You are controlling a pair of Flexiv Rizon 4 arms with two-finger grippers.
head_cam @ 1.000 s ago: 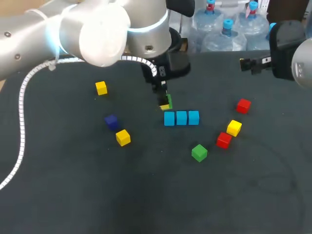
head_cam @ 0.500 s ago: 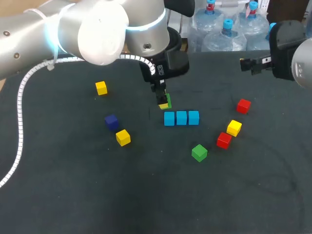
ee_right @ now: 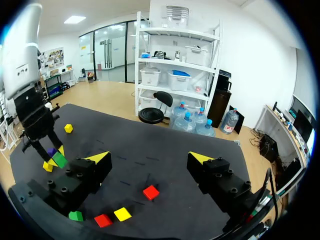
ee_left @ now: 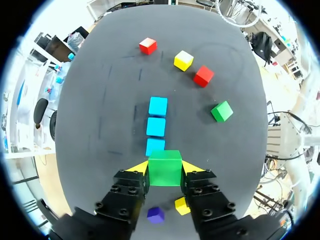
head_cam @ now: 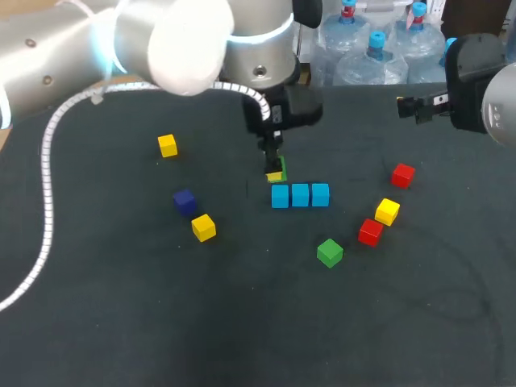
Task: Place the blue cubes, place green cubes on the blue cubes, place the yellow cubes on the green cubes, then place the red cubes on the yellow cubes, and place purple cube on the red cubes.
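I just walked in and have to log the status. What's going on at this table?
The left gripper is shut on a green cube, holding it by the left end of a row of three blue cubes. Nothing sits on them yet. The right gripper hangs open and empty near the table's right edge. A second green cube, two red cubes, three yellow cubes and a purple cube lie loose.

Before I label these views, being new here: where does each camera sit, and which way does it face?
Head view: above and behind, looking down at the table; left arm and right arm enter sideways.
Left wrist view: on the left arm, looking down along the left gripper, shut on a green cube, at the blue cubes.
Right wrist view: on the right arm, looking across the table past the open right gripper.
Shared: all three show that green cube.
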